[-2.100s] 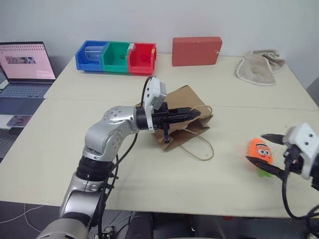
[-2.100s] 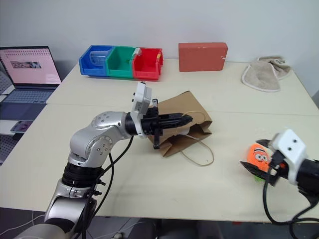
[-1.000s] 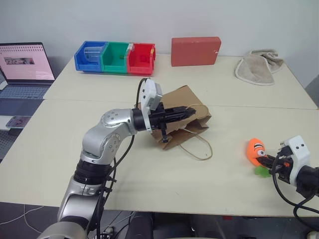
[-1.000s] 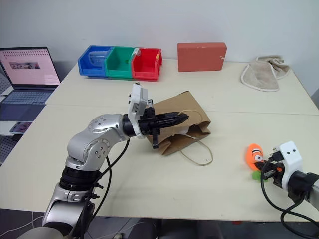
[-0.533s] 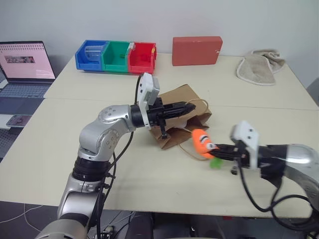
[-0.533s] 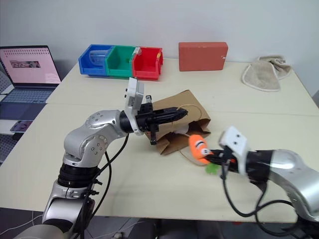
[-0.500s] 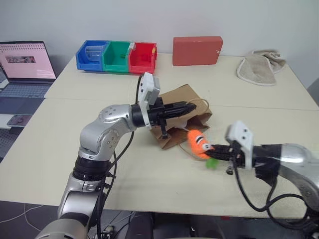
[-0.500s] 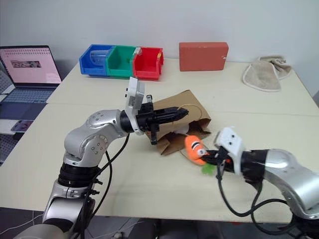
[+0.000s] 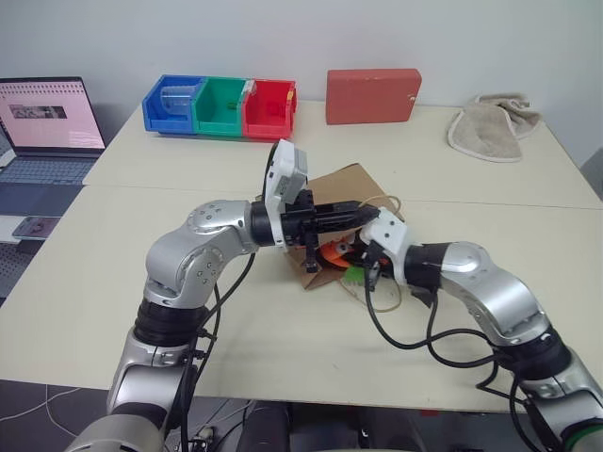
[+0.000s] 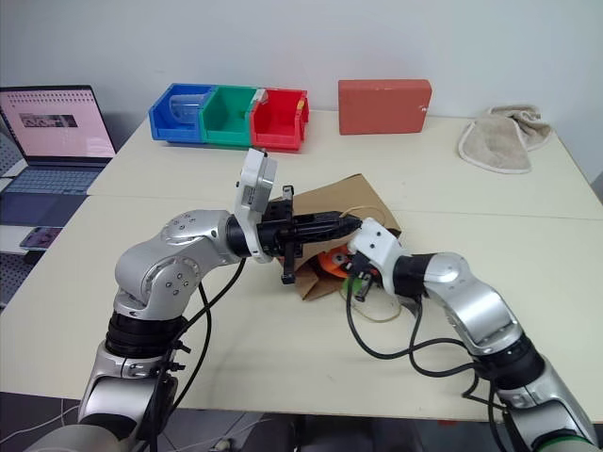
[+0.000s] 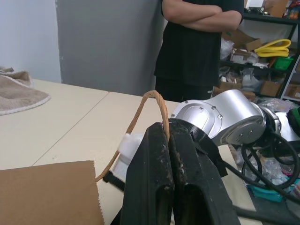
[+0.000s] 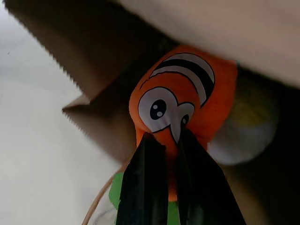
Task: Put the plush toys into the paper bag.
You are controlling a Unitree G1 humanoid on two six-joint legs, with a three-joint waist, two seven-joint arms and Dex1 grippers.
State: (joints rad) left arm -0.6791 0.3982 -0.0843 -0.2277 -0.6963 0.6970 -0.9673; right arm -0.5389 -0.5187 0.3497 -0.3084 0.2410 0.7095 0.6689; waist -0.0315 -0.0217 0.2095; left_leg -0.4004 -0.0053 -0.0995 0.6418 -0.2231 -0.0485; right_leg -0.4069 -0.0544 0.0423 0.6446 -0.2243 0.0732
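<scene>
The brown paper bag (image 9: 337,184) lies on its side mid-table, its mouth facing right. My left gripper (image 9: 361,213) is shut on the bag's twine handle (image 11: 153,99) and holds the mouth up. My right gripper (image 9: 352,261) is at that mouth, shut on the orange carrot plush (image 12: 187,98), which sits partly inside the opening (image 10: 332,262); its green leaves (image 9: 352,274) stick out. In the right wrist view, the white and yellow egg plush (image 12: 248,129) lies deeper inside the bag, behind the carrot.
A red box (image 9: 372,95), blue, green and red bins (image 9: 220,106) and a beige towel (image 9: 485,127) line the table's far side. A laptop (image 9: 47,122) and a phone (image 9: 36,227) sit at the left. A person (image 11: 197,37) stands off the table's right end.
My right arm has swept left from the table's right side, carrying the carrot plush to the bag's mouth. My left gripper has kept its hold on the handle, nearly still.
</scene>
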